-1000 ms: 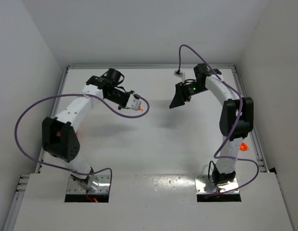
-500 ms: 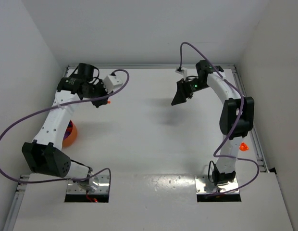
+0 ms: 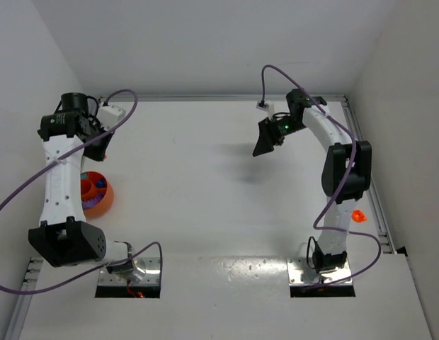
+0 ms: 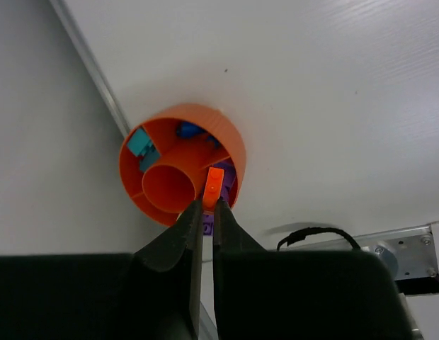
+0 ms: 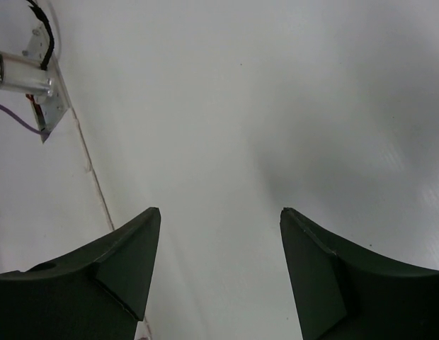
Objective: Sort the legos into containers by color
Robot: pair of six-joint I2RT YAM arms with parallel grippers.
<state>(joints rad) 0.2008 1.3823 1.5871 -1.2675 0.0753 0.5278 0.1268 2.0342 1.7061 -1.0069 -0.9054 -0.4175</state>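
No writing, label, brand, number or sign can be read in any view.

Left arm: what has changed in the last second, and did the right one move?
The left gripper swung from the middle to the far left and now points down at the round orange compartment bowl, which its arm hid a second ago. It stayed shut on the small orange plastic brick. The right gripper stayed open, barely shifting.

Left jaws pinched close together; right jaws spread wide apart.
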